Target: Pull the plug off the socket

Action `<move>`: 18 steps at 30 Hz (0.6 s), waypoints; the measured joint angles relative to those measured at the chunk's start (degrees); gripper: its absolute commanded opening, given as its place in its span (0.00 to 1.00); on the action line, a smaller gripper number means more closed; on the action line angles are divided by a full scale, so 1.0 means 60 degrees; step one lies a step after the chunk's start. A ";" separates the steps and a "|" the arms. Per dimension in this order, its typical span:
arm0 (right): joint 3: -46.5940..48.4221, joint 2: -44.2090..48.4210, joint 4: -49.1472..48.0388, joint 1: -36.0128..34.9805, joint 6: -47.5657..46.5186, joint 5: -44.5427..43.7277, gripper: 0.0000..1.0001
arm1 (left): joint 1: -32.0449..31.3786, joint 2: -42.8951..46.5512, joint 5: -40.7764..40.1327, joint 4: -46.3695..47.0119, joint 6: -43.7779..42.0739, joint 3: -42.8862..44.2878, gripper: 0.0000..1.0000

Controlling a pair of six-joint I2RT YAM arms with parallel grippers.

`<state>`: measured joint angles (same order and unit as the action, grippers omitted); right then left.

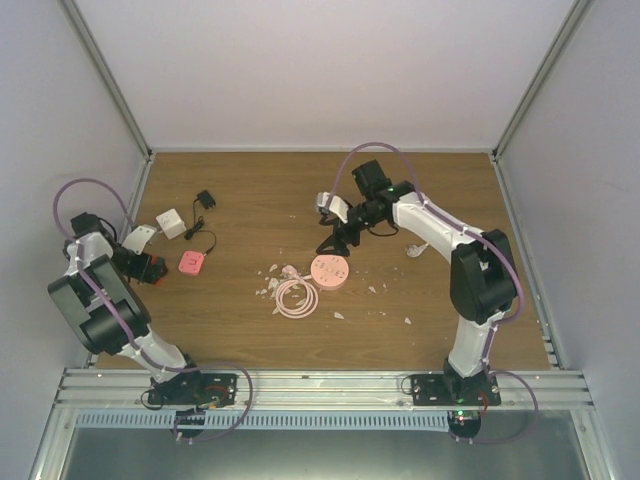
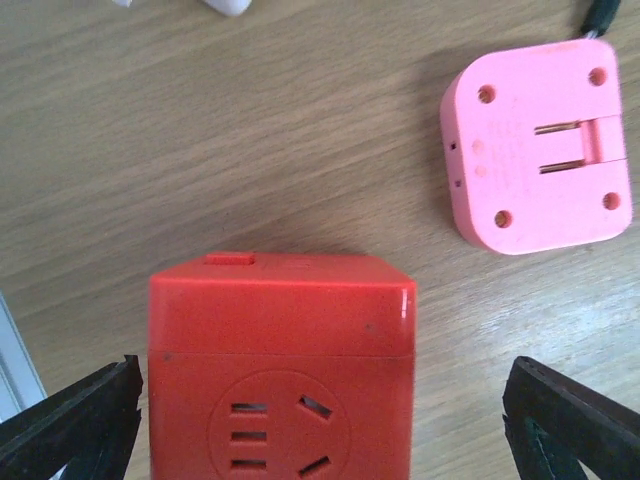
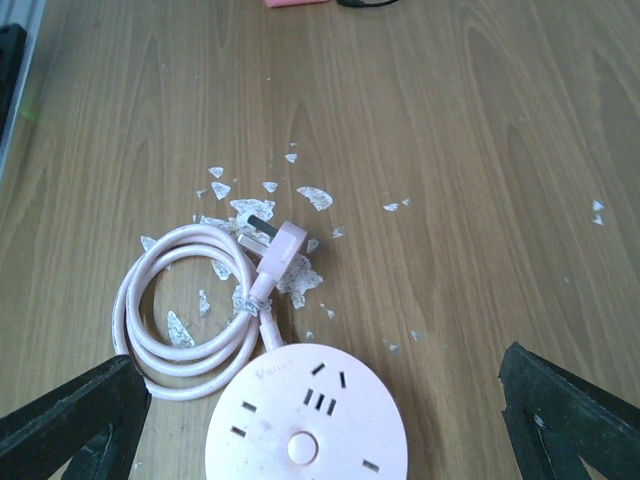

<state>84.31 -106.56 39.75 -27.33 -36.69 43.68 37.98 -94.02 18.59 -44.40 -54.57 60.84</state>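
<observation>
A red cube socket sits on the table between the open fingers of my left gripper; its visible faces hold no plug. It also shows in the top view, where my left gripper is around it. A pink square adapter lies prongs-up beyond it, with a black cable end at its far edge. My right gripper is open and empty above a round pink socket, whose own pink plug lies loose on the coiled cord.
A white cube adapter and a black plug with a thin cable lie at the back left. White paper scraps are scattered around the coil. Enclosure walls stand on three sides, and a metal rail runs along the near edge.
</observation>
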 measured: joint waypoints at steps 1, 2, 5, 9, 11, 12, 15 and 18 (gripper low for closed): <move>0.0040 -0.0058 -0.0029 -0.0135 -0.0044 -0.0084 0.96 | -0.0004 0.0095 0.0073 -0.0029 0.0015 0.0007 0.99; 0.0076 -0.0120 -0.0047 -0.0244 -0.0095 -0.0164 0.96 | -0.0015 0.0164 0.0120 -0.0076 0.0015 0.0022 0.99; 0.0273 -0.0382 -0.0073 -0.0619 -0.0251 -0.0412 0.96 | -0.0157 0.0404 0.0262 -0.0233 0.0036 0.0178 0.99; 0.0379 -0.0696 -0.0062 -0.1027 -0.0426 -0.0721 0.96 | -0.0652 0.1064 0.0408 -0.0215 0.0259 0.0310 0.99; 0.0484 -0.0922 -0.0058 -0.1257 -0.0466 -0.0892 0.96 | -0.0954 0.1494 0.0503 -0.0215 0.0437 0.0397 0.99; 0.0601 -0.1086 -0.0058 -0.1370 -0.0474 -0.0969 0.96 | -0.1126 0.1716 0.0554 -0.0211 0.0514 0.0484 0.99; 0.0962 -0.1632 -0.0062 -0.1628 -0.0401 -0.1060 0.96 | -0.1650 0.2229 0.0688 -0.0197 0.0798 0.0761 0.99; 0.1282 -0.2204 -0.0066 -0.1829 -0.0386 -0.1242 0.96 | -0.2120 0.2557 0.0769 -0.0160 0.1089 0.0831 0.99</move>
<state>92.01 -119.79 39.35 -38.30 -39.00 36.23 25.26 -78.67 23.20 -45.36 -48.03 65.82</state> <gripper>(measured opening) 0.959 0.990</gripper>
